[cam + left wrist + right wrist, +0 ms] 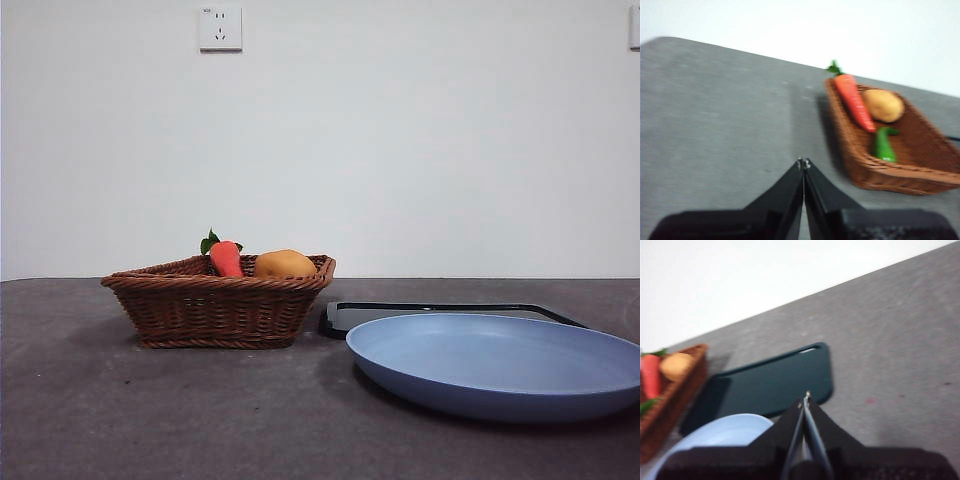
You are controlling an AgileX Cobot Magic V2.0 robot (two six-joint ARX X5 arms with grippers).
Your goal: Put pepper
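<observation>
Pepper (883, 145): lying in wicker basket (900, 175), beside carrot (854, 100).
Left gripper (803, 163): jaws closed, empty.
Right gripper (805, 399): jaws closed, empty.

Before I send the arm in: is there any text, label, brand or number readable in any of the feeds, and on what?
None can be read.
Wall socket: a tiny mark in its upper left corner, too small to read.
Wicker basket, carrot, pepper, blue plate, dark tray: no lettering shows on any of them; both wrist views are blurred.
</observation>
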